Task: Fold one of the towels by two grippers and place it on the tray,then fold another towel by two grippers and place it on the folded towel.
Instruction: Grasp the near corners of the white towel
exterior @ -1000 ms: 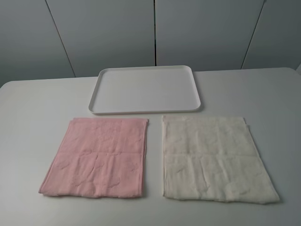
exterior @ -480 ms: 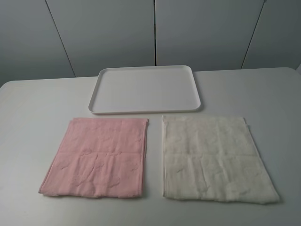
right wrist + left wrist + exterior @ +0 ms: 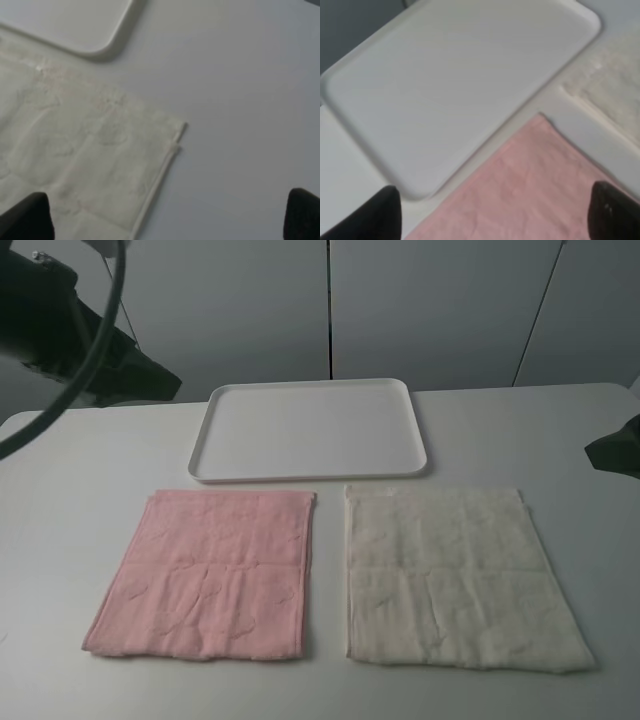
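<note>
**End effectors.** The left gripper (image 3: 497,214) and the right gripper (image 3: 165,216) both stand with their jaws spread wide. Nothing lies between the fingers of either, and neither touches any cloth. In the high view only the dark bulk of the left arm (image 3: 70,330) shows at the far left, and a part of the right arm (image 3: 618,445) at the right edge.

**Task item.** The cream towel (image 3: 455,575) lies flat and unfolded on the table (image 3: 80,460), on the right half, just in front of the tray (image 3: 310,476) with a narrow gap between them. A faint crease runs across it from side to side. It looks close to square, so its long axis cannot be told with certainty.

**Surroundings.** The pink towel (image 3: 215,575) lies flat beside it on the left, apart by a narrow strip of table. The tray holds nothing.

**Governing relation.**
- The right wrist view shows the cream towel's outer corner (image 3: 180,127) on the tray side, with the tray's corner (image 3: 107,47) beyond it. The right gripper therefore hangs above that outer edge and is judged the nearer arm.
- The left wrist view looks down on the pink towel (image 3: 530,185) and the tray's near rim (image 3: 470,150), with the cream towel (image 3: 610,95) only at the margin.
- The left gripper must therefore reach across the pink towel to the cream towel's inner edge.

**Assessment.** Folding has not begun. Next, each gripper should descend onto one corner of the same edge.
</note>
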{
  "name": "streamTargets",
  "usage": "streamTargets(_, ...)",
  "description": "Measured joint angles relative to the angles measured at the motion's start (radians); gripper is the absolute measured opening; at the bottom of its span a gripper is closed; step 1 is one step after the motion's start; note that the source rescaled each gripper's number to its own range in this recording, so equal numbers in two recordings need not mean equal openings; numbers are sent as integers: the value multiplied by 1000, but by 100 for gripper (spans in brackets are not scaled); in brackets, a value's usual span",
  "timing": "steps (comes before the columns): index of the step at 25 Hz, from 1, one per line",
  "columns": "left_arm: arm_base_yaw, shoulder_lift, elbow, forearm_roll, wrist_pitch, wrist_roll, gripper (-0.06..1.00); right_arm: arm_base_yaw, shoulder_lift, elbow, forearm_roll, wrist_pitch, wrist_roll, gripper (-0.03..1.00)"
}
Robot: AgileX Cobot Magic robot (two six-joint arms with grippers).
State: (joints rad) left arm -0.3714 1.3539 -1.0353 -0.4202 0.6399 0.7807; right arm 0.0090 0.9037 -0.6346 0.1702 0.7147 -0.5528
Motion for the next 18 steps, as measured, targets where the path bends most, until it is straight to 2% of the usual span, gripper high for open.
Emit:
streamTargets(5, -196, 270, -226, 130, 143, 4, 96, 0, 25, 0, 0, 0, -148, 100)
streamTargets(9, -327, 430, -340, 163, 221, 23, 96, 0, 27, 0, 0, 9, -224, 100)
streamTargets(14, -493, 571, -381, 175, 268, 49, 96, 0, 28, 0, 0, 27, -248, 100)
streamTargets(18, -614, 646, -381, 227, 276, 46, 96, 0, 28, 0, 0, 28, -250, 100)
